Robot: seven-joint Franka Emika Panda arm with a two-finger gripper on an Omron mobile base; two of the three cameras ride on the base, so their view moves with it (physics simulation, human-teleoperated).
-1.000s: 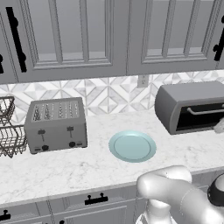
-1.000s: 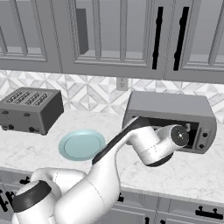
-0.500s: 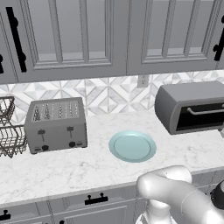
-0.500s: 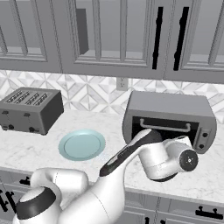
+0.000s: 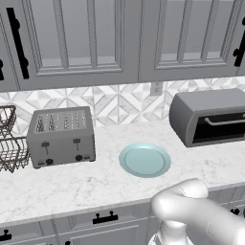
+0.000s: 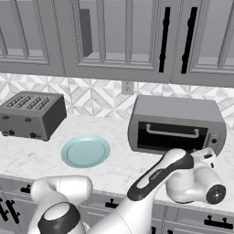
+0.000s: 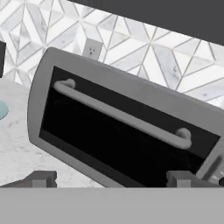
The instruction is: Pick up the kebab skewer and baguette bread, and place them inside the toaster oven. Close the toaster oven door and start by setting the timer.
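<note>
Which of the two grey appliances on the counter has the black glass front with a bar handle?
The toaster oven on the right, dark grey with a silver bar handle. The slot toaster on the left is dark grey too, with slots on top.

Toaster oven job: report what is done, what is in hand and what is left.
Done, by the look of it: the teal plate is bare, and the toaster oven door stands shut with its silver handle up; the dark glass hides whatever is inside. In hand: the gripper is open, holding nothing, facing the door. Left: setting the timer on the toaster oven.
</note>
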